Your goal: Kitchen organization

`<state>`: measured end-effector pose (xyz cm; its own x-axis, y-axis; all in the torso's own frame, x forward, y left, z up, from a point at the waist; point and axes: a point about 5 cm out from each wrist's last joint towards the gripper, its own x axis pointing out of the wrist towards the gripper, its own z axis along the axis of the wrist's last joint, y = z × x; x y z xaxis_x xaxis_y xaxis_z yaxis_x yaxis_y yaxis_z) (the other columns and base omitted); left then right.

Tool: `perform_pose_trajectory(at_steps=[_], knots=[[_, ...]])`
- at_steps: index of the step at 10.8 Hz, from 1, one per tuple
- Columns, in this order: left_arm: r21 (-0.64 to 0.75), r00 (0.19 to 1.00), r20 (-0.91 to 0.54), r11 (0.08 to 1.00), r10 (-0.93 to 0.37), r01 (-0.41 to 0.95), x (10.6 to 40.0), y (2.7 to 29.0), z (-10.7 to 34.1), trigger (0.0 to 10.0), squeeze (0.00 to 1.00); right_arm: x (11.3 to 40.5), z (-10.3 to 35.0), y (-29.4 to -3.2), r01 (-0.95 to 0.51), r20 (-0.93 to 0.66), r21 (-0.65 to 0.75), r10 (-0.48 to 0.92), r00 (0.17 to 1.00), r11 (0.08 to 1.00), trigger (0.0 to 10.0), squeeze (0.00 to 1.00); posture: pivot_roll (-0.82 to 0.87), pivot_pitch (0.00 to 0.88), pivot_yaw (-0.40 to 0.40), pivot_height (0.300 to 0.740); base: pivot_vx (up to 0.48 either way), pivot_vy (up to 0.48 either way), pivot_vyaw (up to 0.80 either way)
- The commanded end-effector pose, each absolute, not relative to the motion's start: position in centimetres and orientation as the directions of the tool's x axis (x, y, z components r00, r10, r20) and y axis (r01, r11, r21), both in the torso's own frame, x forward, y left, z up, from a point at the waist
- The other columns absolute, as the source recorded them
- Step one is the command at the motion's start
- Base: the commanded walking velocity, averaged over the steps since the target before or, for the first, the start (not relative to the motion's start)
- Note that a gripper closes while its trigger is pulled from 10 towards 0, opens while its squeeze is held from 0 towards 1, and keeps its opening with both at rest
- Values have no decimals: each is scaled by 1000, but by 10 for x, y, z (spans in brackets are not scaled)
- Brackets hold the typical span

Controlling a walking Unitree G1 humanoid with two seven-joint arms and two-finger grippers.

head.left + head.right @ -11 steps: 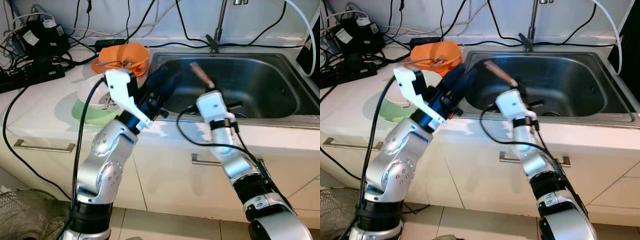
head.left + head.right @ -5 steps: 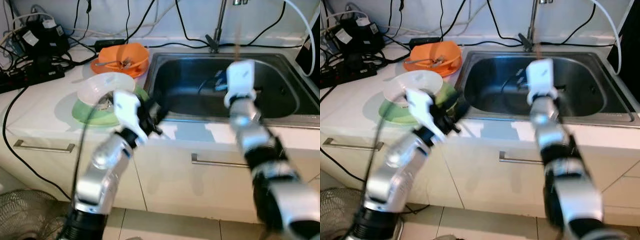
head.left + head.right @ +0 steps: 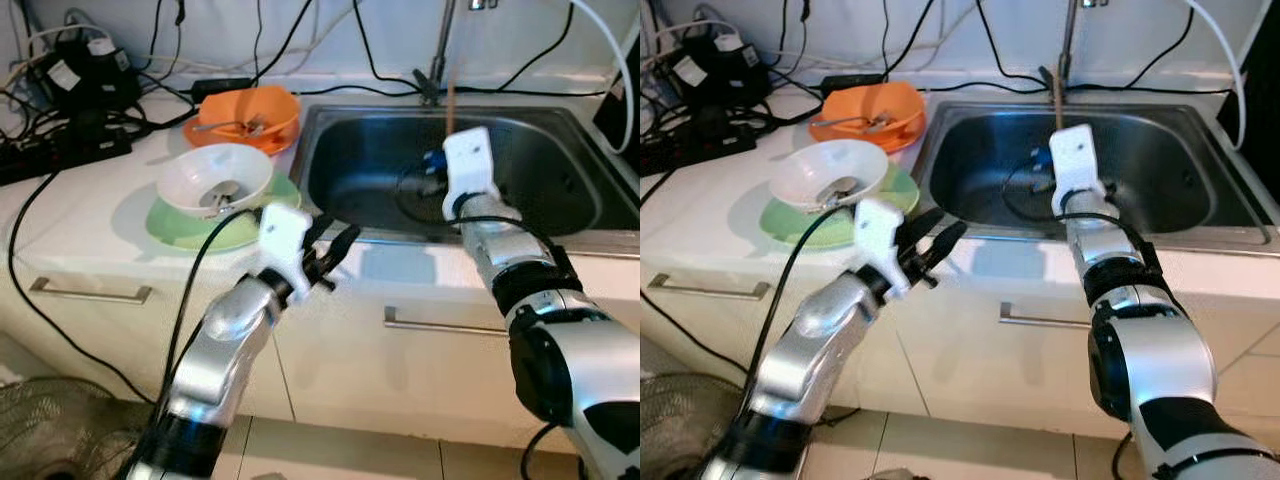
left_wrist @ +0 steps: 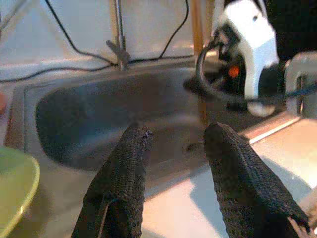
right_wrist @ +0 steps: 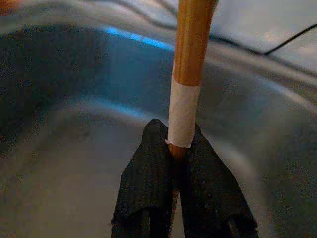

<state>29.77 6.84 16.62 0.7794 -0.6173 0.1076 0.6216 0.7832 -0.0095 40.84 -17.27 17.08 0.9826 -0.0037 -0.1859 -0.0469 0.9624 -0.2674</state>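
Note:
A thin wooden stick (image 3: 451, 103) with a white band (image 5: 182, 113) stands upright over the steel sink (image 3: 372, 175). My right gripper (image 5: 175, 149) is shut on its lower end, and the white wrist housing (image 3: 470, 168) hangs above the sink's front half. My left gripper (image 3: 328, 246) is open and holds nothing. It hovers at the counter's front edge, just left of the sink. In the left wrist view its two black fingers (image 4: 124, 178) point at the basin and at the right wrist.
A white bowl (image 3: 213, 178) sits on a green plate (image 3: 175, 225) left of the sink. Behind them is an orange bowl (image 3: 256, 106) with utensils. Power strips and cables (image 3: 70, 90) crowd the back left corner. The faucet (image 3: 438, 55) rises behind the sink.
The left gripper came almost straight down. The right gripper swung the stick from a leftward tilt to upright, further over the sink.

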Motion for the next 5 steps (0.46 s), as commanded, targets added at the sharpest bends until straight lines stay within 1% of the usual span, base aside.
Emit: perform_pose_trajectory(at_steps=[1,2,4,5], knots=[[14,787,102,792,-609,611,301,67,169,10000,0,411,178,-169,-56,-192,-243,9,981,968,10000,0,104,0,66,740,0,0,0],[30,804,109,811,-584,585,310,63,178,10000,0,411,176,-170,-61,-210,-232,11,978,971,10000,0,107,0,61,740,0,0,0],[48,800,90,805,-593,591,317,55,184,10000,0,410,172,-170,-80,-247,-231,21,969,970,10000,0,103,0,62,740,0,0,0],[35,787,69,790,-614,613,318,51,183,10000,0,410,169,-170,-84,-263,-236,19,965,968,10000,0,104,0,63,740,0,0,0]])
